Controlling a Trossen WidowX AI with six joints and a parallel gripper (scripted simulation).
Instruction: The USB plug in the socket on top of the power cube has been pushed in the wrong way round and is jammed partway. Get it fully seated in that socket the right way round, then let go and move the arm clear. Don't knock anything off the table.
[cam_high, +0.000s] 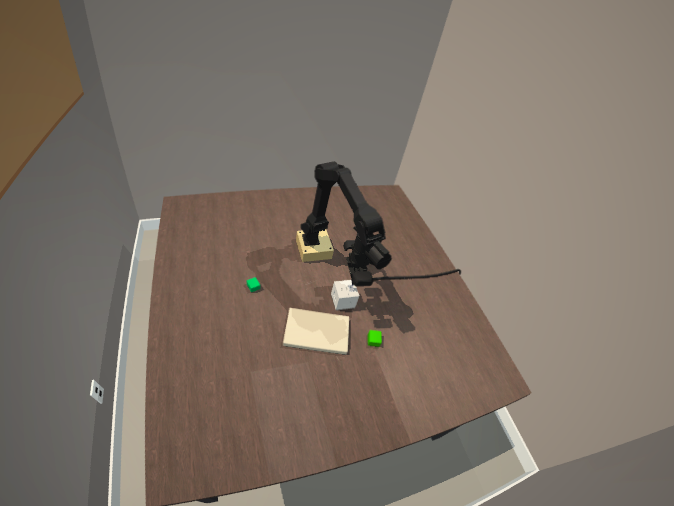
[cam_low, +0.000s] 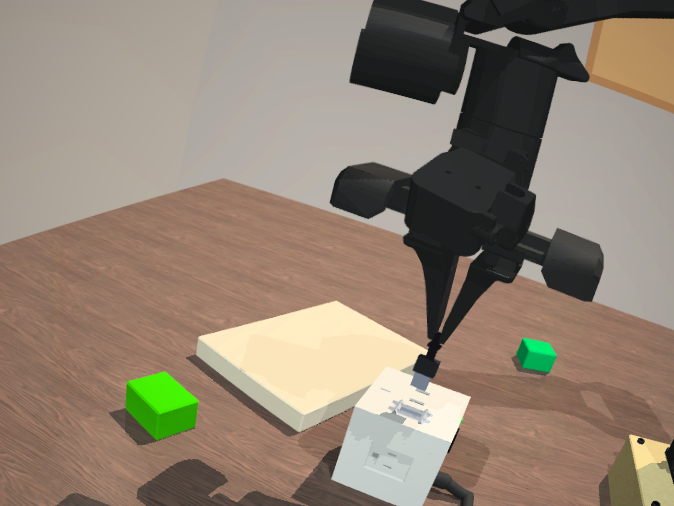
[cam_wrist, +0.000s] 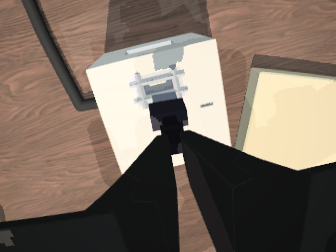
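Note:
The white power cube (cam_high: 345, 296) (cam_low: 400, 442) (cam_wrist: 136, 125) stands on the wooden table (cam_high: 228, 392), with its socket (cam_low: 412, 410) (cam_wrist: 159, 85) on top. My gripper (cam_low: 436, 340) (cam_wrist: 175, 144) (cam_high: 354, 272) is shut on the small black USB plug (cam_low: 425, 369) (cam_wrist: 167, 113) and holds it clear of the cube. The plug's metal tip hangs a little above the top face, straight over the socket. The socket is empty. A black cable (cam_high: 419, 275) (cam_wrist: 47, 38) runs from the cube's base towards the table's right edge.
A flat cream board (cam_high: 317, 330) (cam_low: 304, 359) (cam_wrist: 294, 118) lies close beside the cube. Two green blocks (cam_high: 253, 284) (cam_high: 375, 338) (cam_low: 161, 404) (cam_low: 536, 354) sit on the table on either side. The arm's tan base block (cam_high: 314, 247) (cam_low: 645, 473) stands behind.

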